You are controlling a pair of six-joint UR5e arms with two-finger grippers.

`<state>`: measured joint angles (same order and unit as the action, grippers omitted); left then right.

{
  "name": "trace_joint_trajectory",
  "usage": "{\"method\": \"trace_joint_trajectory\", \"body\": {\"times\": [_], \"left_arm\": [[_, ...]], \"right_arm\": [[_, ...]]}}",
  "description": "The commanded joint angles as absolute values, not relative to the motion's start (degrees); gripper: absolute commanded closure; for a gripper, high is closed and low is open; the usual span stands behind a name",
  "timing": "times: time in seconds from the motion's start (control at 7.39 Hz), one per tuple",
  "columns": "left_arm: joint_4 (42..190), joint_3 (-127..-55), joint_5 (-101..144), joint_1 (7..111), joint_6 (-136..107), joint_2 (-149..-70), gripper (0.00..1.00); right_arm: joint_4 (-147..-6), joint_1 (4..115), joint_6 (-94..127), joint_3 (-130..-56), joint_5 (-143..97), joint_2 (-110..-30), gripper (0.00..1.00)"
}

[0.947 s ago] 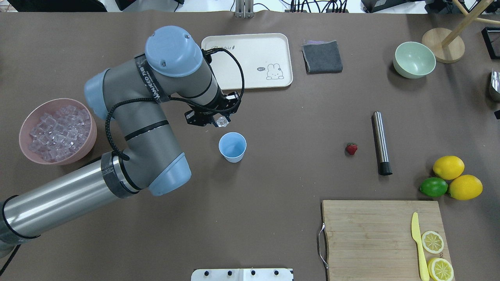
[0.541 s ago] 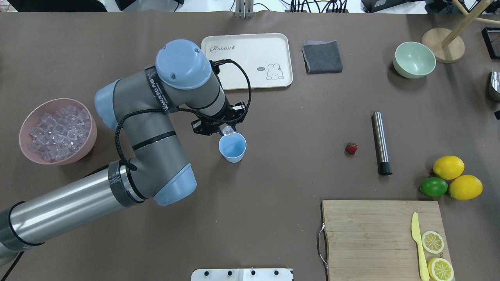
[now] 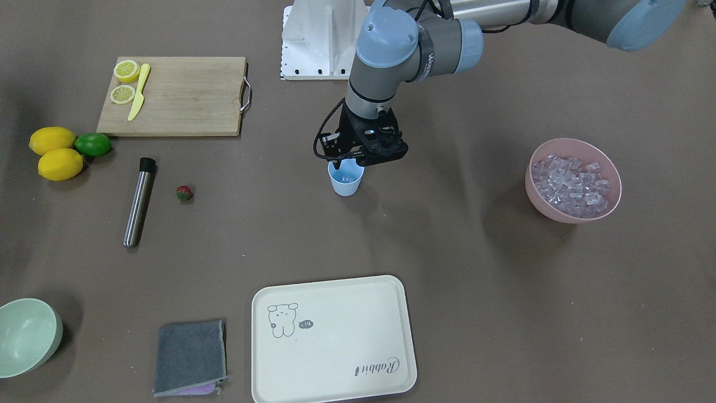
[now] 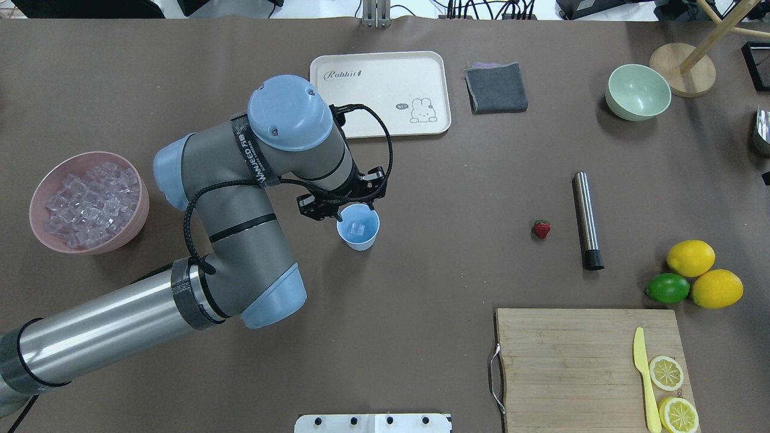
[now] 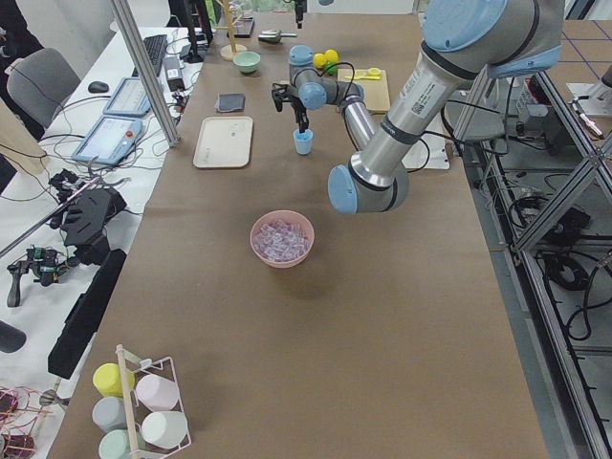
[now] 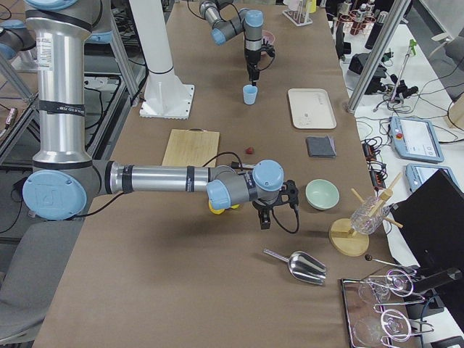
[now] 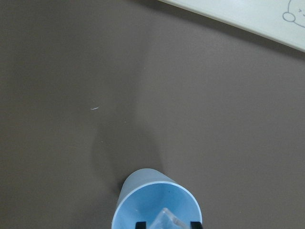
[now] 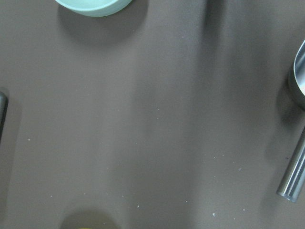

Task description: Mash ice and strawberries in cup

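The light blue cup (image 4: 359, 239) stands upright mid-table, and one clear ice cube (image 4: 358, 228) lies inside it. My left gripper (image 4: 349, 210) hangs right over the cup's rim, open. In the left wrist view its two black fingertips (image 7: 139, 224) flank the ice cube (image 7: 167, 220) with small gaps, above the cup (image 7: 138, 200). More ice (image 4: 90, 203) fills the pink bowl (image 4: 37, 191) at the left. The strawberry (image 4: 541, 229) lies alone on the table to the right. My right gripper (image 6: 262, 220) shows in the exterior right view, low over the table; I cannot tell its state.
A steel muddler (image 4: 586, 219) lies beside the strawberry. Behind the cup are a cream tray (image 4: 379, 90) and a grey cloth (image 4: 496, 88); a pale green bowl (image 4: 637, 91) sits far right. Two lemons, a lime (image 4: 668, 288) and a cutting board (image 4: 571, 361) fill the front right. A metal scoop (image 6: 301, 267) lies near the right arm.
The left arm carried the ice cube right and forward until it was over the cup. The gripper let go, and the cube now lies inside the cup.
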<state>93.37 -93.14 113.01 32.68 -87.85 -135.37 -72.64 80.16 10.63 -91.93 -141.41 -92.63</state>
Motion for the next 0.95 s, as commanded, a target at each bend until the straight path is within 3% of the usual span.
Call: {"method": "trace_joint_trajectory", "body": {"times": [0.0, 0.14, 0.41, 0.81], "left_arm": [[93.0, -94.0, 113.0, 33.2, -87.8, -135.2, 0.14], [92.2, -95.9, 113.2, 35.4, -85.2, -133.7, 0.14], [86.8, -107.6, 113.1, 40.1, -67.7, -123.5, 0.15], [86.7, -111.6, 113.0, 45.0, -46.5, -113.4, 0.14]], "right_arm": [[-72.6, 80.2, 10.6, -91.8, -141.3, -92.6, 0.0], [-72.7, 80.2, 10.6, -91.8, -141.2, -92.5, 0.0], [-72.6, 80.0, 10.5, -91.8, -141.3, -92.5, 0.0], [-72.7, 78.8, 10.7, -92.4, -141.5, -91.2, 0.0]]}}
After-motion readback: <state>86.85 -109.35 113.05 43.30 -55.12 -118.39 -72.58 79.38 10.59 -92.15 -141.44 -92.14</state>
